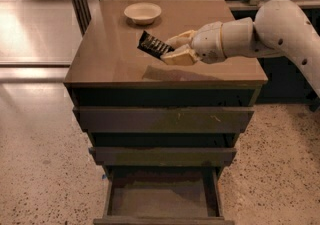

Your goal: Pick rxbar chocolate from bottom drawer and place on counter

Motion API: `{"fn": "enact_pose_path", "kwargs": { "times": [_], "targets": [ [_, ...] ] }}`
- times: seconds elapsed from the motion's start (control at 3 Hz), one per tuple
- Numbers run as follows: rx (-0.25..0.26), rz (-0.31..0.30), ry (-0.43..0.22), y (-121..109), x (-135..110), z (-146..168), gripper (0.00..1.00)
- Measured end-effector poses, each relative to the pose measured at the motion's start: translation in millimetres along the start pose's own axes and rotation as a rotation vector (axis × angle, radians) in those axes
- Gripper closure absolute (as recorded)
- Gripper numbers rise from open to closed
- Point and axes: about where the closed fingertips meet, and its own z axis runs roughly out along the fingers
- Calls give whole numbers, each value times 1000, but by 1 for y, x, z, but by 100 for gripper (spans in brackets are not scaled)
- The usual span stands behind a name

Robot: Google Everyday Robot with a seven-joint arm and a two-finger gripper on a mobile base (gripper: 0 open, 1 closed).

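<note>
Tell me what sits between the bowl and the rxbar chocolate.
Nothing: only bare counter, in the camera view. The gripper, above the counter's middle, holds the rxbar chocolate in its jaws, clear of the bowl.

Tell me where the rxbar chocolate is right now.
In the camera view, the rxbar chocolate is tilted in the jaws of the gripper, over the middle of the counter and just in front of the bowl.

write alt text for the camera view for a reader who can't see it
The robot's tool, shut on the rxbar chocolate, holds the black bar tilted just above the middle of the tan counter. A small bowl sits near the counter's back edge, and the bottom drawer below stands pulled open, its flat floor showing.
</note>
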Motion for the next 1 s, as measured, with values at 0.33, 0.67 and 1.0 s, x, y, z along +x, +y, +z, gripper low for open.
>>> {"fn": "enact_pose_path", "kwargs": {
  "times": [0.33, 0.67, 1.0],
  "targets": [
    [77, 37, 24, -15, 10, -4, 100],
    [129, 83, 49, -26, 28, -12, 100],
    [152, 119, 89, -32, 49, -17, 100]
  ]
}}
